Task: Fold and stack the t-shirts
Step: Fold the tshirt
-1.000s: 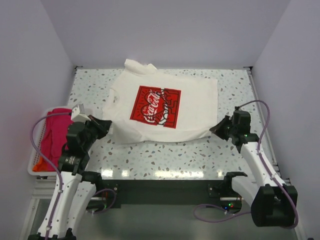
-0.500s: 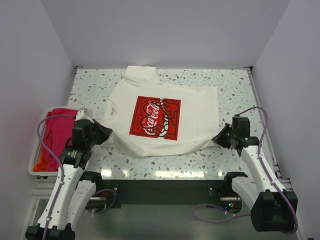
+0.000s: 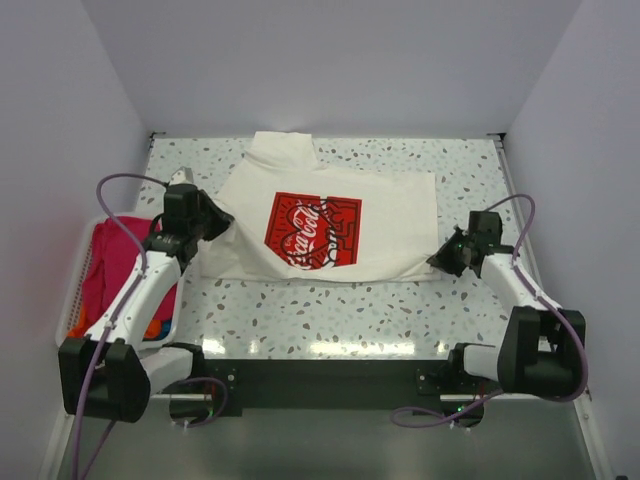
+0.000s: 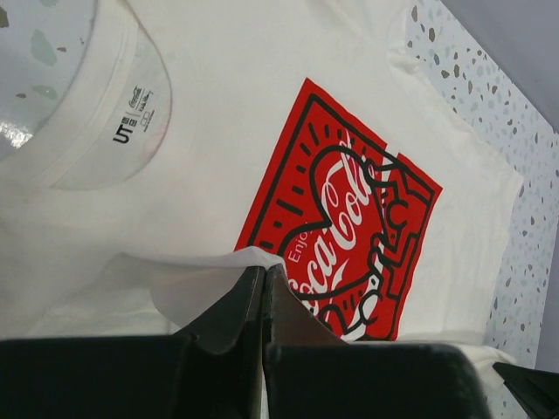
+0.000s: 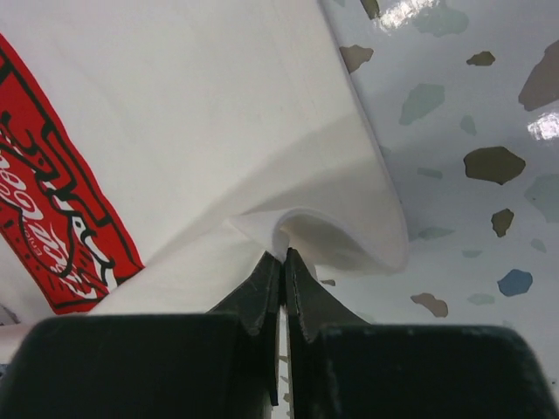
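A white t-shirt point(image 3: 390, 215) with a red Coca-Cola print point(image 3: 312, 231) lies on the speckled table, collar to the left, its near edge lifted and folded over. My left gripper point(image 3: 222, 217) is shut on the shirt's left near edge; in the left wrist view the fabric point(image 4: 201, 271) is pinched at the fingertips, beside the print point(image 4: 349, 227) and below the collar label point(image 4: 131, 122). My right gripper point(image 3: 443, 255) is shut on the shirt's right near corner; in the right wrist view the fold point(image 5: 301, 223) curls out of the closed jaws.
A white basket point(image 3: 72, 292) at the table's left edge holds pink and orange clothes point(image 3: 110, 265). Bare speckled table point(image 3: 330, 310) lies in front of the shirt. White walls close in the sides and back. The shirt's sleeve point(image 3: 280, 150) reaches the back edge.
The left gripper has moved away from me with the shirt's near edge, the right one only a little. The near hem is carried over the shirt and now covers the lower part of the print.
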